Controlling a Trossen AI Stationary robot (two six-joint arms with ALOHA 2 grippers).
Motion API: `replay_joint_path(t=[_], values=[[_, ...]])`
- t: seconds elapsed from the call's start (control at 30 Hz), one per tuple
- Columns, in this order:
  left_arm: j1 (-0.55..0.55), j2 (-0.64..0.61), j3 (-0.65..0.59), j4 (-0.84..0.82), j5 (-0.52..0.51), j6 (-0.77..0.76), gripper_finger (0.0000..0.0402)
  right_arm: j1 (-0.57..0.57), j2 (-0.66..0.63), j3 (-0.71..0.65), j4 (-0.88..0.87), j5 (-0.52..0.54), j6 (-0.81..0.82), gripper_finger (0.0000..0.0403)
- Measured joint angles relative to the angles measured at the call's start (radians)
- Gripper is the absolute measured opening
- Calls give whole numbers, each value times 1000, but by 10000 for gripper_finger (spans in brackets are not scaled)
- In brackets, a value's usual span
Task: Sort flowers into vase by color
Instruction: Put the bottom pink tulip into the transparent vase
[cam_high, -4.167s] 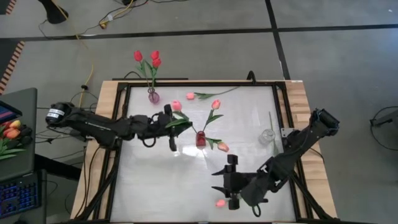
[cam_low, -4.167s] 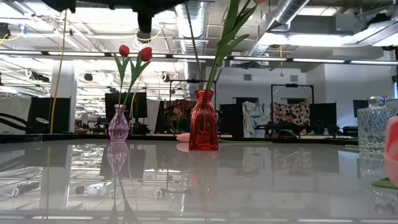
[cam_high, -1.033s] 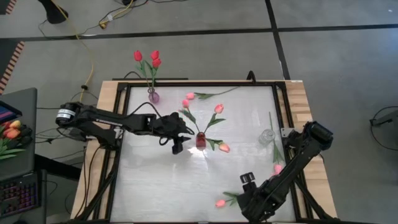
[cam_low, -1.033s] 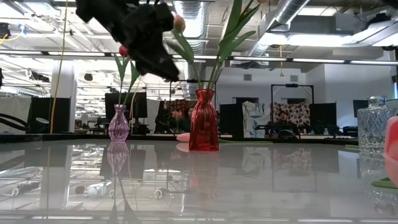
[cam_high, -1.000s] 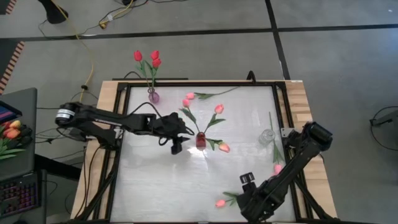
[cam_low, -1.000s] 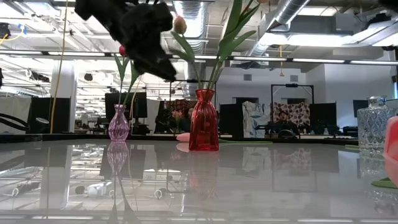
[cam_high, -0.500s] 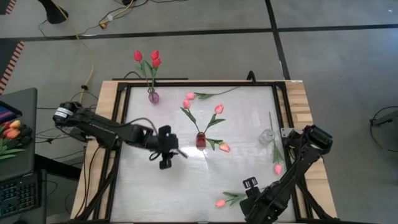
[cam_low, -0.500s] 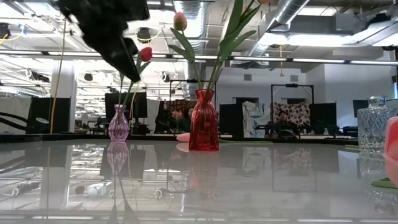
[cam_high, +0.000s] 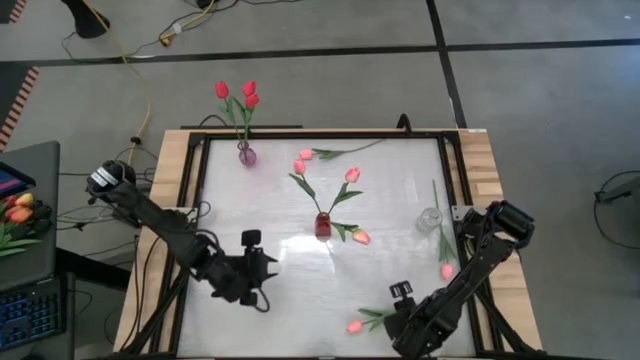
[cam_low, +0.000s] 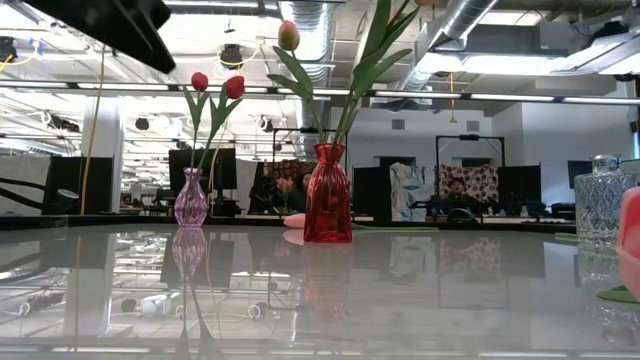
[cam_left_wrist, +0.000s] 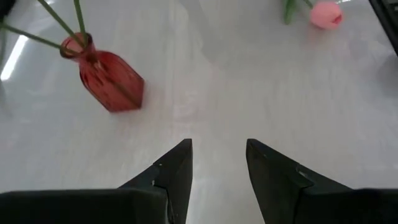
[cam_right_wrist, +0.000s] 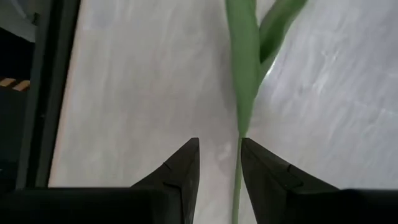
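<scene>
High view: hovering over the near left part of the white table (cam_high: 320, 290) with the left gripper (cam_left_wrist: 217, 144), well apart from every flower. Holding its fingers (cam_left_wrist: 176, 163) spread over bare tabletop, gripping nothing, and facing the red vase (cam_left_wrist: 111, 79) in the left wrist view.

Reaching down at the table's near edge, right of centre, with the right gripper (cam_right_wrist: 219, 144), just beside a pink tulip (cam_high: 355, 326) lying flat there. Straddling that tulip's thin green stem (cam_right_wrist: 238, 180) in the right wrist view, with the stem running close along one finger and a broad leaf (cam_right_wrist: 244, 68) just ahead of the tips. Keeping the two fingers narrowly apart, the gap wider than the stem, so not clamping it.

Standing mid-table, that red vase, carrying three pink tulips (cam_high: 352, 174) fanning outward. Standing at the far left corner, a small purple vase (cam_high: 245, 155), carrying three red tulips (cam_high: 249, 88).

Lying loose near the far edge, another pink flower (cam_high: 306, 154), its stem pointing right. Lying near the right edge, just beside a clear glass vase (cam_high: 430, 216), one more pink-headed tulip (cam_high: 446, 271); not telling from here whether touching the glass.
</scene>
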Motion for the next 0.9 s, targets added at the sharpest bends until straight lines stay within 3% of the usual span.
replay_joint_path(t=[0.2, 0.47, 0.63, 0.77, 0.9], values=[[-31, -1, -72, 103, -57, 32, 139, -22, 0, -26, 18, -9, 19, 147], [-8, -103, -298, 523, 54, 125, 139, -42, -1, -83, 79, -60, 21, 156], [1, -177, -390, 658, 55, 127, 139, -55, -1, -122, 125, -68, 21, 153], [0, -199, -406, 711, 55, 141, 139, -68, -2, -130, 134, -66, 13, 138], [0, -199, -407, 779, 82, 188, 139, -82, -2, -130, 137, -66, 10, 97]])
